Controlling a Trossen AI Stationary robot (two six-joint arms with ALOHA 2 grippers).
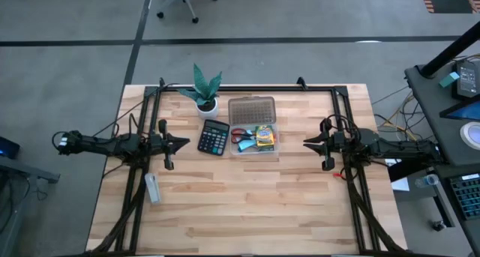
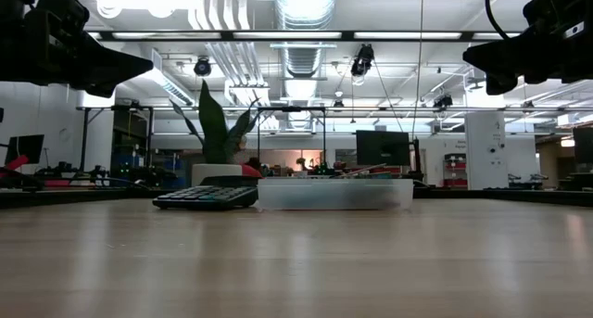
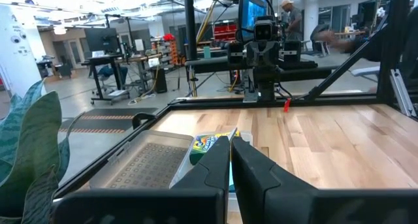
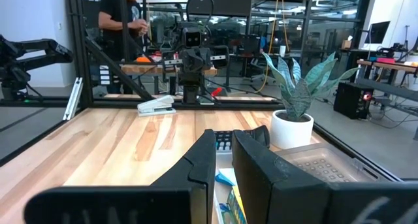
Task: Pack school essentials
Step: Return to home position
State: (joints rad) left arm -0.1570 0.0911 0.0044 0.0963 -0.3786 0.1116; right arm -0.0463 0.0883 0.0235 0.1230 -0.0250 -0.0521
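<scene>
**High view.** On the pale wooden desk (image 1: 247,204), a clear plastic box (image 1: 253,141) sits at the far middle. Its grey lid (image 1: 252,109) is folded open toward the far edge. Inside lie a yellow-green crayon box (image 1: 264,136) on the right and red-handled scissors (image 1: 238,132) on the left. A light-blue piece (image 1: 246,144) lies by them, possibly the note pad. A black calculator (image 1: 214,137) lies just left of the box, a potted green plant (image 1: 204,92) stands beyond it, and a white stapler (image 1: 152,188) lies nearer and further left. The left gripper (image 1: 186,144) hangs left of the calculator, clenched on nothing and pointing right. The right gripper (image 1: 306,143), also clenched and empty, points left from the box's right side. Both are well apart from the packed things.

**Low view.** The left gripper (image 2: 146,66) and right gripper (image 2: 468,54) hang high above the desk. The clear plastic box (image 2: 335,194) stands between and below them, with the calculator (image 2: 206,197) just beside its left end.

**Left wrist view.** The left gripper (image 3: 230,140) has its fingers pressed together. Past them shows the crayon box (image 3: 208,144) with its colourful label, and the grey lid (image 3: 147,162) beside it.

**Right wrist view.** The right gripper (image 4: 224,136) shows only a narrow slit, holding nothing. Beyond it are the light-blue piece (image 4: 225,178), the crayon box's yellow edge (image 4: 233,208), the calculator (image 4: 223,142), the plant (image 4: 294,100) and the stapler (image 4: 155,106).
</scene>
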